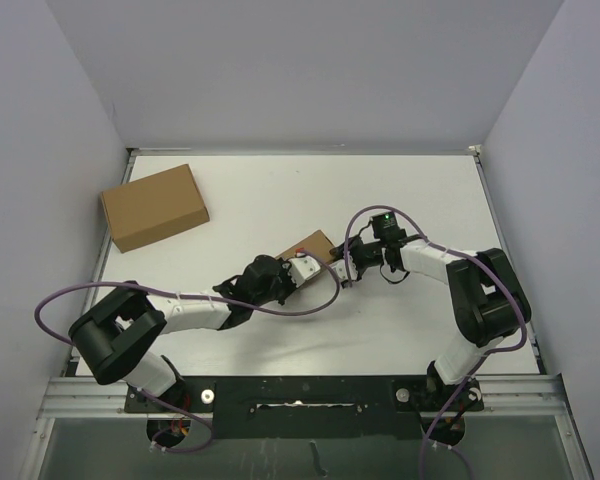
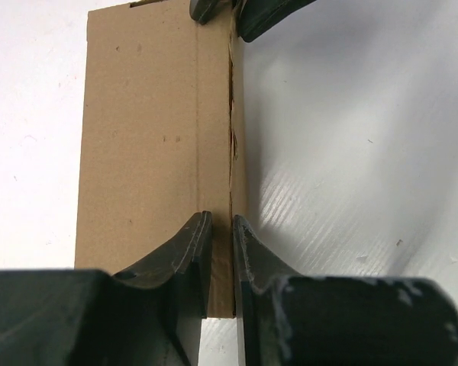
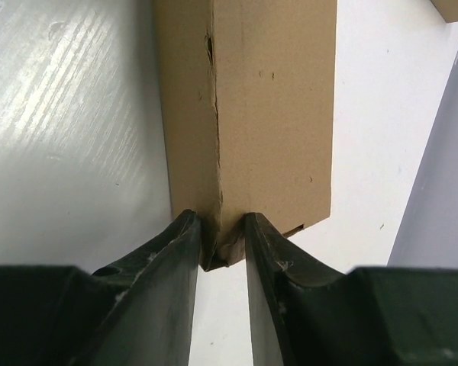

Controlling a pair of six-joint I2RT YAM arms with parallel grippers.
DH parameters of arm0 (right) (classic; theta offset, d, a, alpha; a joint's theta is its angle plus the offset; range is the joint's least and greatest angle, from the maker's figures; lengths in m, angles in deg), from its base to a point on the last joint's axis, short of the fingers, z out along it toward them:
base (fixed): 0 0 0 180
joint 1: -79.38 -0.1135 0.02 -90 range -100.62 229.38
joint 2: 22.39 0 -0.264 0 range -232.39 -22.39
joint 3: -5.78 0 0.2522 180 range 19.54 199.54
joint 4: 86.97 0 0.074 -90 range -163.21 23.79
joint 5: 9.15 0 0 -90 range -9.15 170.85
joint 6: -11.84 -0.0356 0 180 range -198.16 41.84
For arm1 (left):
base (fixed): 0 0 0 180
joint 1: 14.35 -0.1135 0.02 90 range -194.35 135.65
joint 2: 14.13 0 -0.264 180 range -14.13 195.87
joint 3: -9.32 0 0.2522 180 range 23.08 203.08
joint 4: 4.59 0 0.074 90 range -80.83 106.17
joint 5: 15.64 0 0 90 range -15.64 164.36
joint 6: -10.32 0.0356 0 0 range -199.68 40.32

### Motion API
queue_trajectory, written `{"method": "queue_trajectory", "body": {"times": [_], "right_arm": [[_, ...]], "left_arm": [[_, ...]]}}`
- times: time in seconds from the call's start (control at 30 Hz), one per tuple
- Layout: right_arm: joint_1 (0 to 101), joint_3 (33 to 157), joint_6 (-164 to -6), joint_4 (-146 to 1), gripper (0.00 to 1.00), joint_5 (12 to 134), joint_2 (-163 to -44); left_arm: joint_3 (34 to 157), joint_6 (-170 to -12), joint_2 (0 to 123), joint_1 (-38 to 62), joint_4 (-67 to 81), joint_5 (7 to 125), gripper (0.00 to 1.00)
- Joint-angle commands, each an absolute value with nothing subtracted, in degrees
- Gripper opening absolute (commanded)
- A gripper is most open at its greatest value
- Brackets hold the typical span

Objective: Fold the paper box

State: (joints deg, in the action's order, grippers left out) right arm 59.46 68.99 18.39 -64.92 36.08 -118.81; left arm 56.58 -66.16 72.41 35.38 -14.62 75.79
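Note:
The paper box (image 1: 314, 247) is a small brown cardboard mailer held between the two grippers at mid table. In the left wrist view the box (image 2: 153, 137) runs away from the camera, and my left gripper (image 2: 222, 229) is shut on its near edge along a side seam. In the right wrist view the box (image 3: 267, 107) runs away too, and my right gripper (image 3: 223, 229) is shut on its crumpled near corner. From above, the left gripper (image 1: 298, 270) grips the box's near-left end and the right gripper (image 1: 342, 262) its right end.
A larger plain brown cardboard box (image 1: 154, 206) lies at the far left of the white table (image 1: 280, 190). White walls enclose the table on three sides. Purple cables loop from both arms.

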Motion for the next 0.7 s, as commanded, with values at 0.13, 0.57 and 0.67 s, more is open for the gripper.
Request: {"method": "queue_trajectory", "body": {"times": [0.13, 0.57, 0.67], "right_arm": [[60.6, 72.7, 13.6, -61.7, 0.4, 34.4, -118.2], [68.9, 80.5, 10.7, -40.6, 0.88, 20.6, -109.6], [67.6, 79.9, 13.8, -36.2, 0.88, 18.5, -110.1]], "left_arm": [[56.0, -69.8, 71.6, 36.2, -7.3, 73.9, 0.17], [59.0, -86.1, 57.8, 35.7, 0.3, 71.0, 0.8], [57.2, -91.8, 53.5, 34.4, -0.9, 69.1, 0.84]]}}
